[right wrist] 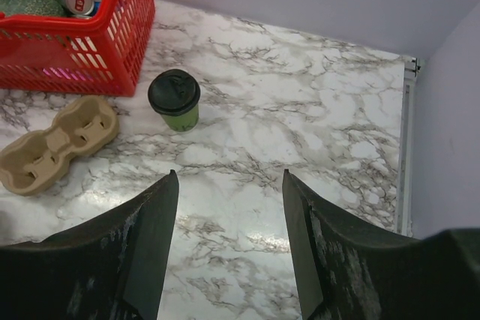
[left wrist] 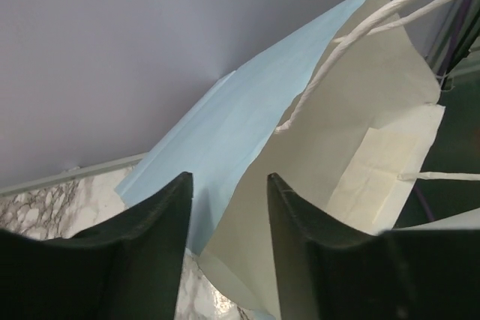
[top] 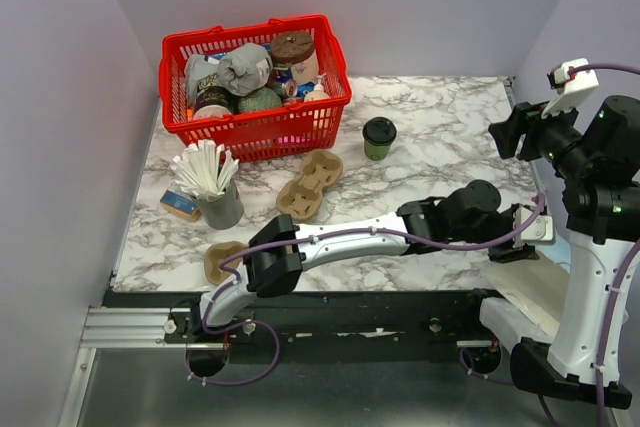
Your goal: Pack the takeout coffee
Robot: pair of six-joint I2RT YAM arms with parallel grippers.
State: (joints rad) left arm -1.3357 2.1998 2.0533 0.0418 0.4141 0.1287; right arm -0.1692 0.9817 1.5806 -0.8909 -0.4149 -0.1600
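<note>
The takeout coffee (top: 379, 137) is a small green cup with a black lid. It stands upright on the marble table, right of the red basket, and shows in the right wrist view (right wrist: 174, 100). My right gripper (right wrist: 229, 174) is open and empty, held high at the right (top: 506, 133), apart from the cup. My left gripper (left wrist: 227, 177) is open at the table's right edge (top: 522, 233). Its jaws stand on either side of the rim of a light-blue paper bag (left wrist: 225, 121) with a cream inside and white twisted handles.
A red basket (top: 255, 127) full of goods stands at the back left. Two brown cardboard cup carriers (top: 310, 185) (top: 222, 259) lie on the table. A grey metal cup of white stirrers (top: 220, 202) stands at the left. The bag lies at the right front (top: 530, 287).
</note>
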